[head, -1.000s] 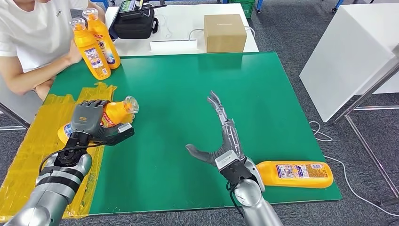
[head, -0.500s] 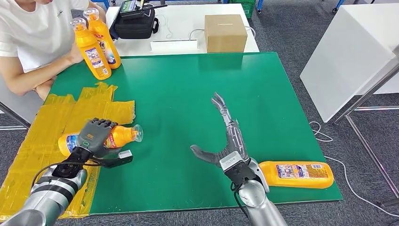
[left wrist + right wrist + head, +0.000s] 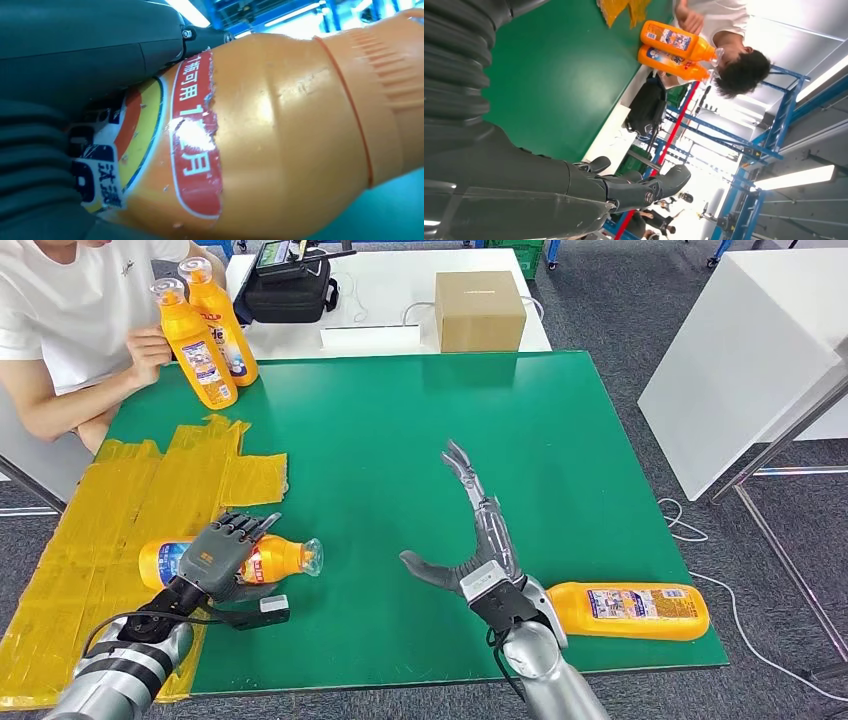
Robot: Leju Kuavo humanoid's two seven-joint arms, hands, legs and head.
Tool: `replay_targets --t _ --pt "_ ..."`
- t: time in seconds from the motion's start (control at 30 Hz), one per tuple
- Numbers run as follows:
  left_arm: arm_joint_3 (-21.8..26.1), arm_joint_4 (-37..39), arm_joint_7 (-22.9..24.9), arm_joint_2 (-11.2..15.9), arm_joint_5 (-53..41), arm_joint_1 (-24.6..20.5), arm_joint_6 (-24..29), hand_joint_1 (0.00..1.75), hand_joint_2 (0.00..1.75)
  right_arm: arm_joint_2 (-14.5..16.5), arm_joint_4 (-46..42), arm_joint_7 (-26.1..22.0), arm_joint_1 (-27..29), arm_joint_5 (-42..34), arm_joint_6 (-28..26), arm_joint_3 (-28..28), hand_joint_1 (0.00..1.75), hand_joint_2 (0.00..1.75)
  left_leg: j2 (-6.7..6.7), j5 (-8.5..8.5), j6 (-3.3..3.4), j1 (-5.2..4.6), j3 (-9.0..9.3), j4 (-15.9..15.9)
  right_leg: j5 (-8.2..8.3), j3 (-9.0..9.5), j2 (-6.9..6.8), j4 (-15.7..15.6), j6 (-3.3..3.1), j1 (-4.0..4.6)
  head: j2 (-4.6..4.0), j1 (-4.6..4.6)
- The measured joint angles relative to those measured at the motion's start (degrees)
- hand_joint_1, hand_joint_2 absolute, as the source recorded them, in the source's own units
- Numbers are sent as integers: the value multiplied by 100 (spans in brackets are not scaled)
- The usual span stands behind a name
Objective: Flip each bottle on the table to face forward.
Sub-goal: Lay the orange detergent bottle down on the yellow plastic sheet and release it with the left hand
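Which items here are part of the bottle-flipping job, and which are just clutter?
Job: bottle gripped by the left hand; lying bottle beside the right hand; two upright bottles by a person.
Clutter: cardboard box, black bag, yellow tape.

The left hand (image 3: 222, 558) grips a lying orange bottle (image 3: 268, 559), cap pointing to 3 o'clock. The right hand (image 3: 470, 530) hovers with fingers spread, another bottle (image 3: 625, 609) lying at its 4 o'clock.

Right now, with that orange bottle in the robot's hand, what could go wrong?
The left hand holds a round bottle lying on its side; let go, it might roll. The other bottle lies close to the table's near edge, just behind the open right hand, which could nudge it off.
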Motion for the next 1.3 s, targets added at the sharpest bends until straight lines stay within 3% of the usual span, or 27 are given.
replay_targets --t 0.17,0.47,0.67,0.73,0.87,1.03,1.2,1.3 --pt "255 2 -180 -194 541 5 -1 0 0 0 47 34 1 2 -9 19 0 175 1 0 0 0 -1 0 0 0 1 0 0 0 0 0" --pt "478 2 -259 -332 728 6 -1 0 0 0 70 43 1 10 -28 26 0 175 1 0 0 1 0 0 0 -1 0 0 0 1 0 -1" --pt "825 -67 -709 -485 1844 27 -112 0 0 0 86 108 7 53 -44 26 0 175 1 0 0 0 0 0 0 0 0 0 0 1 0 0" --pt "990 -238 -1014 -566 2762 72 -518 0 0 1 87 127 29 80 -68 25 0 175 1 0 0 0 0 0 0 0 0 0 0 0 0 0" --pt "1381 -920 -1262 -766 4791 247 -2034 0 0 13 87 146 114 168 -102 15 0 175 1 0 0 0 -2 0 0 -1 1 0 0 0 0 0" --pt "1765 -1993 -825 -1028 6402 534 -3794 0 0 100 87 192 183 314 -106 -58 0 175 2 -1 0 0 -2 0 0 -3 1 -1 0 0 0 -1" --pt "1830 -2883 -495 -1236 7208 882 -4580 0 0 178 85 216 271 379 -100 -194 0 175 2 -1 0 0 -1 0 0 -2 1 -1 0 0 0 0" --pt "1803 -3287 -305 -1315 7689 1086 -4948 0 131 203 67 220 344 375 -75 -283 0 175 3 -1 1 0 -1 0 0 -2 1 -2 0 0 0 0"
